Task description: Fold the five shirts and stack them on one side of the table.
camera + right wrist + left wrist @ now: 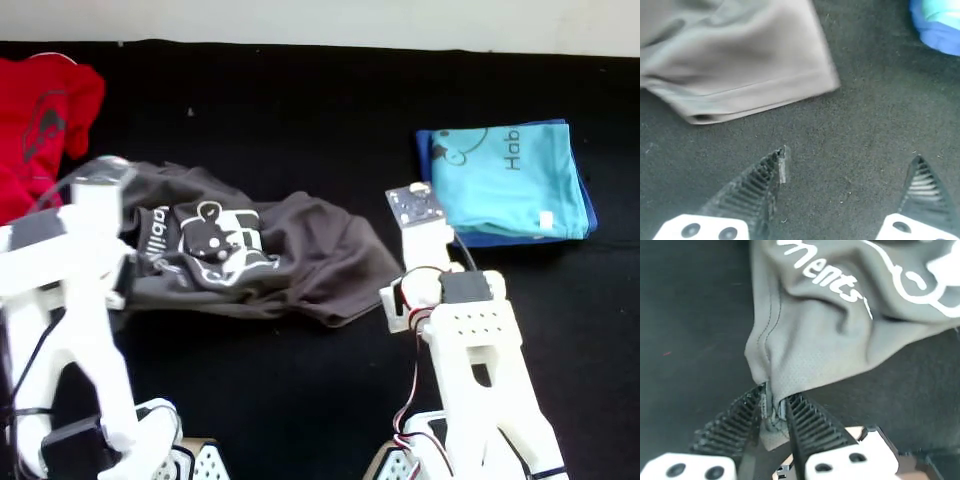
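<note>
The left pincer [774, 412] is clamped on what looks like a thin bit of hem of the crumpled grey shirt [815, 340], left of centre on the black bench [300, 100], so a pull could slip it free. The right pincer [850, 156] gapes wide and empty over bare bench just beside the shirt's right hem. A one-sided lift would likely bunch the cloth or nudge the folded teal shirt [505, 190] at far right.

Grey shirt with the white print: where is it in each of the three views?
High view: grey shirt crumpled mid-table, between the two arms.
Left wrist view: its edge is pinched in the shut left tool.
Right wrist view: its hem lies beyond the open right tool.
Shared landmark: the black table cover under it.
</note>
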Available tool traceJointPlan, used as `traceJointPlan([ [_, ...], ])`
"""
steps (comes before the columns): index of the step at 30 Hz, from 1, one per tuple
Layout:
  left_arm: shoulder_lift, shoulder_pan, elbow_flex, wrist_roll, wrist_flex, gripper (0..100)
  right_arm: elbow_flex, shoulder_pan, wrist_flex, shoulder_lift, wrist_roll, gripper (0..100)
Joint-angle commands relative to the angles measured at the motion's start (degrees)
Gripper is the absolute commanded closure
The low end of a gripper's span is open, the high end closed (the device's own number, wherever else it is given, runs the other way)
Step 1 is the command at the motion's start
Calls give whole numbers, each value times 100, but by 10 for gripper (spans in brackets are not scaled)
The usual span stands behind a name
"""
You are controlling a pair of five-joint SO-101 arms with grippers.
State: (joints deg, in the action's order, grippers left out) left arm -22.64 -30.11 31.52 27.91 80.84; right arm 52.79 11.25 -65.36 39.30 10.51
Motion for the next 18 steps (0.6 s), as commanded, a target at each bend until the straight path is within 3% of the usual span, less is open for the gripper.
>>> traceJointPlan([
  [1,-57,-321,-215,484,105,991,-585,-84,66,31,-79,647],
  [4,-92,-602,-40,914,132,991,-1051,-84,66,-242,-88,647],
  [8,-48,-945,22,1099,167,991,-1851,-31,-40,-1754,-404,647],
  [14,-84,-848,268,1099,132,991,-3354,796,-1209,-3829,-624,648],
  [18,-92,-822,286,1099,132,991,-3749,1253,-1385,-4470,-598,648],
])
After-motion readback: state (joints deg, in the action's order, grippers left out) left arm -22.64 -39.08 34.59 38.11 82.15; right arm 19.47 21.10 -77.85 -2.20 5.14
